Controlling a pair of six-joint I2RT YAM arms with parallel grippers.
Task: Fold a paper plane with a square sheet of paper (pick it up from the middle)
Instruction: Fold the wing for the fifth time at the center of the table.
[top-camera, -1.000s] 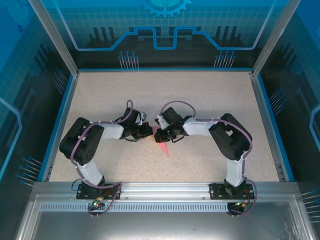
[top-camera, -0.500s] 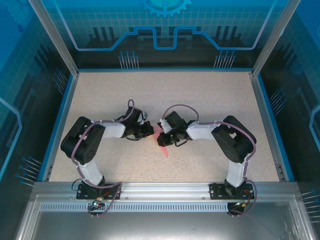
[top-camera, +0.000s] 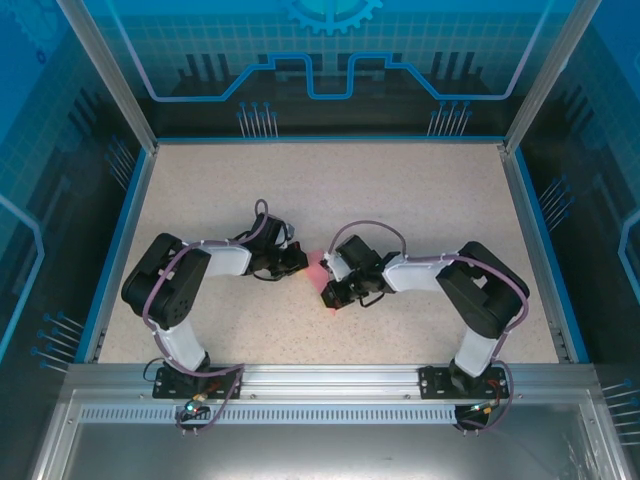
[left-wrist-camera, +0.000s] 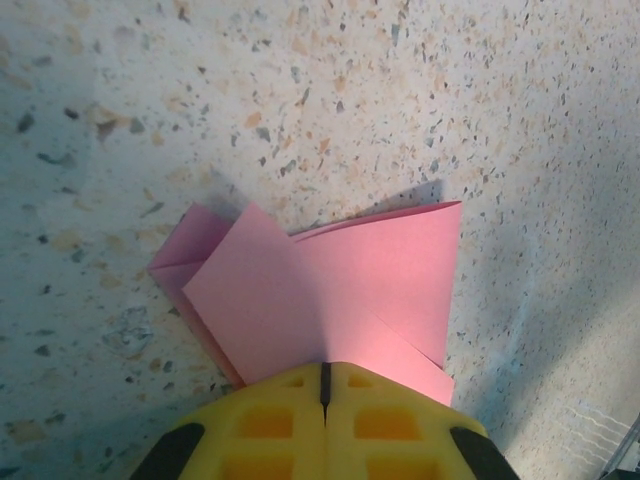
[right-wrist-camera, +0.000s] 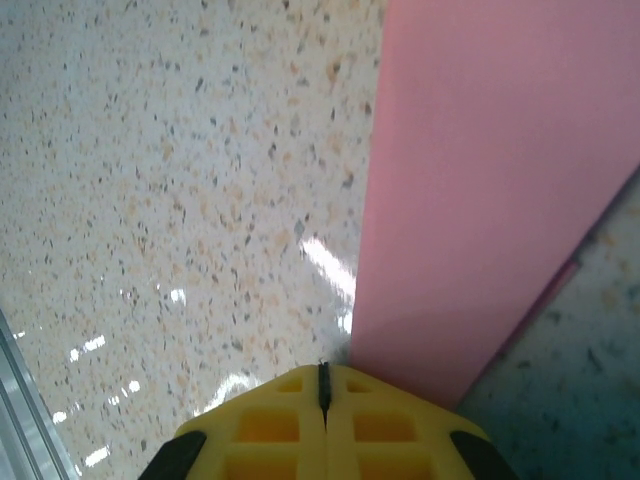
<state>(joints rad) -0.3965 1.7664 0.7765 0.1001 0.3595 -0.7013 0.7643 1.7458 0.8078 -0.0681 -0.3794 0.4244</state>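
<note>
Clearly both end effectors are closed tight. The left end effector, at the bottom centre of its wrist view, rests its joined tips on the near edge of the folded sheet of paper, likely pinning it to the table; whether a layer is pinched I cannot tell. The right end effector sits at the sheet's long straight edge, seemingly pressing a crease. The left wrist view reveals overlapping flaps; from above, the arms hide most of the pink at centre frame.

Paper plane — matt pink; table — glossy, speckled
</note>
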